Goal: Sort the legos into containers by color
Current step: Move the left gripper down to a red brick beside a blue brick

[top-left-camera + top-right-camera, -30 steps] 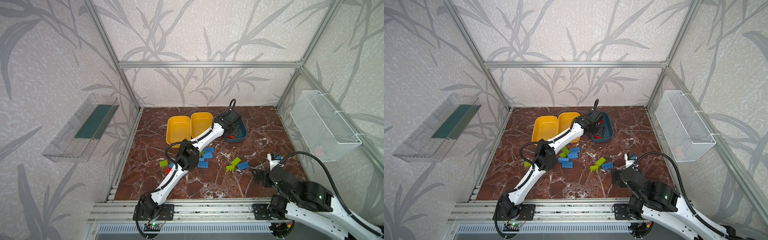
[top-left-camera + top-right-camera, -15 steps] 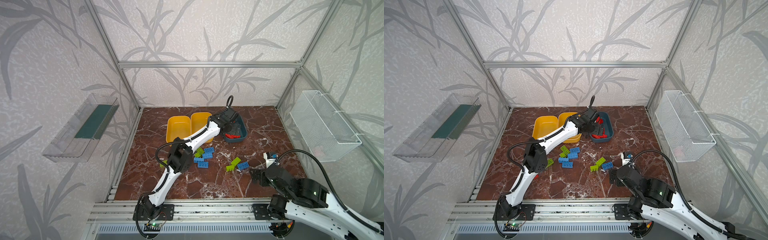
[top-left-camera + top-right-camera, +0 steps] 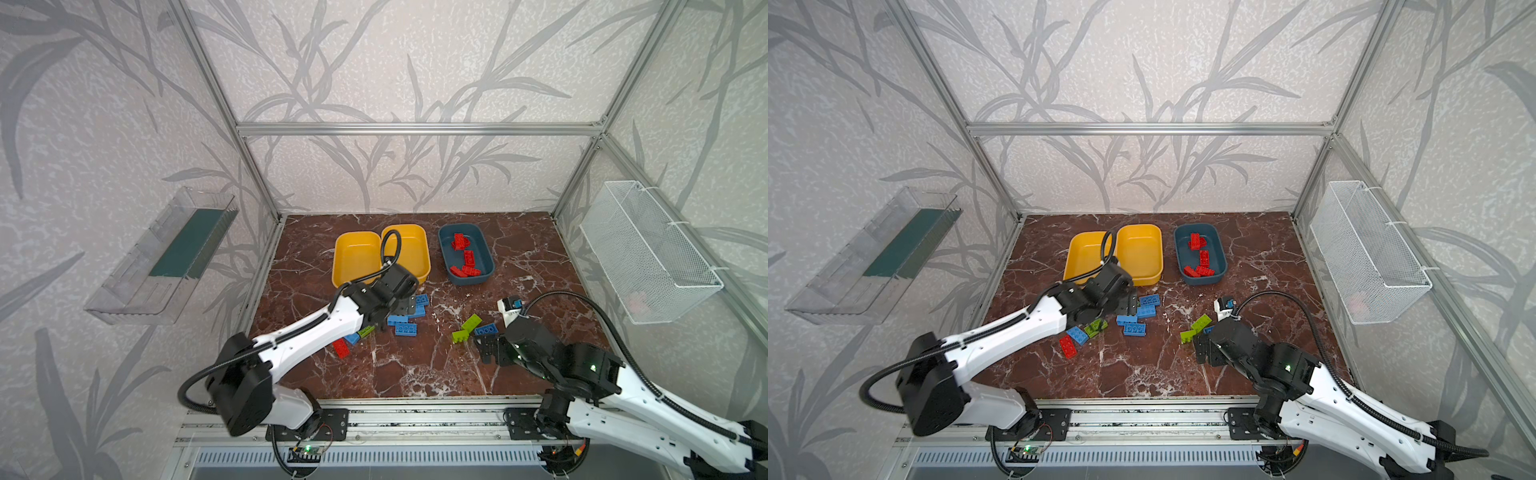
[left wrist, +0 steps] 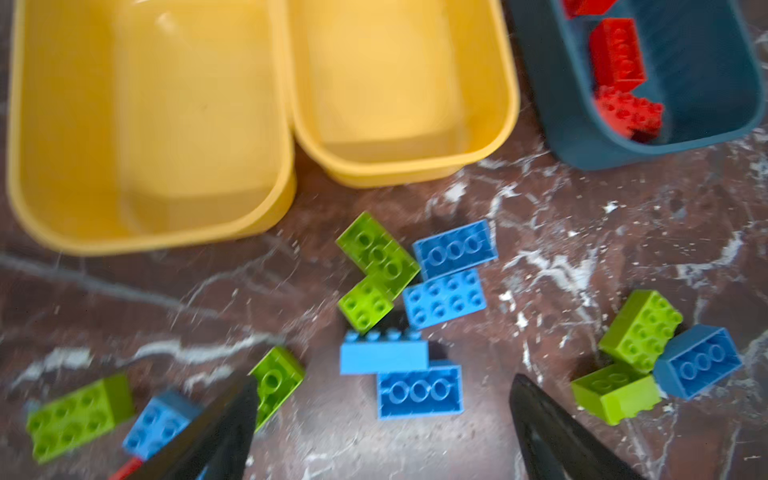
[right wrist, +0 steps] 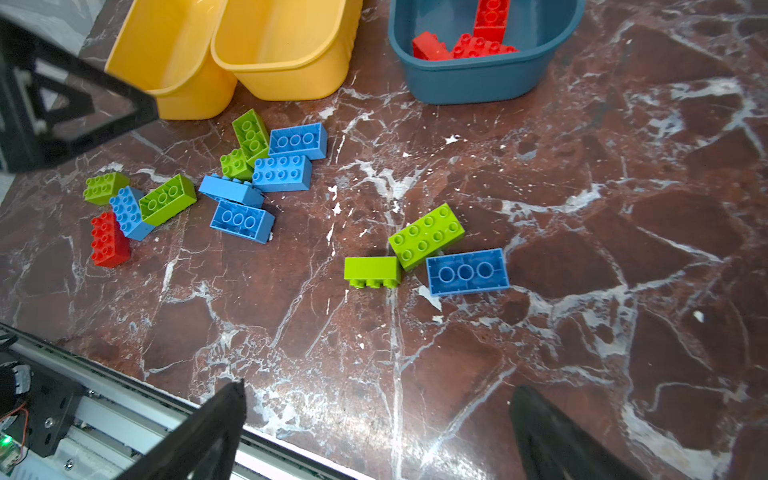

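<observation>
The left gripper (image 4: 382, 380): jaws spread wide, empty, above blue and green legos (image 4: 444, 297) loose on the marble table (image 4: 623, 208); the right gripper (image 5: 376, 388): jaws spread wide, empty, low over the table near its front edge; red legos (image 3: 468, 257) lie in the teal tub (image 3: 483, 245); 2 yellow tubs (image 3: 357, 257) stand left of it.
</observation>
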Controlling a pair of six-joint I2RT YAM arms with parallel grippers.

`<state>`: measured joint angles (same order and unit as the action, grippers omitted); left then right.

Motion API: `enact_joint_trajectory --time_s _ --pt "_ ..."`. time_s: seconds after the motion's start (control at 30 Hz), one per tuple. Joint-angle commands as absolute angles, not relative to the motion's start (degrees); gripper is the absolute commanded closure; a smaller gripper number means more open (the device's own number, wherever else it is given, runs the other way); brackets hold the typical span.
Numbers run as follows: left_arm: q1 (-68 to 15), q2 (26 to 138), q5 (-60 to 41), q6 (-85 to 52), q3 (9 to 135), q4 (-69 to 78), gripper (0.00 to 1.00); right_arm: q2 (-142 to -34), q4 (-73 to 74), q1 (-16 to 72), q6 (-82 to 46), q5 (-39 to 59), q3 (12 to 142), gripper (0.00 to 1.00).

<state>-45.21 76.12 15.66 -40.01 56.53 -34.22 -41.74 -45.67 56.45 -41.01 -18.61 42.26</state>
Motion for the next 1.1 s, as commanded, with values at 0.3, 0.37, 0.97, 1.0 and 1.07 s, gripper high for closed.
enact_joint_trajectory --time_s 0.3,0.37,0.97,1.0,1.07 --pt "-45.3 41.6 21.2 -63.7 29.5 -47.3 0.2 -49.1 -37.6 58.3 -39.3 -14.2 45.3 0.01" --pt "-45.2 39.6 21.3 -65.5 27.1 -47.4 0.22 -49.5 -37.6 58.3 -39.5 -14.4 45.4 0.01" --pt "-32.0 48.3 12.4 -60.6 19.5 -34.1 0.33 -46.2 -40.5 60.2 -40.6 -17.7 43.1 0.01" --pt "-31.3 48.8 12.1 -60.1 19.7 -33.9 0.33 -46.1 -40.4 60.2 -40.7 -17.8 43.0 0.01" --pt "-30.3 50.2 11.5 -59.0 19.8 -33.4 0.33 -46.4 -40.5 60.2 -40.6 -18.1 43.0 0.01"
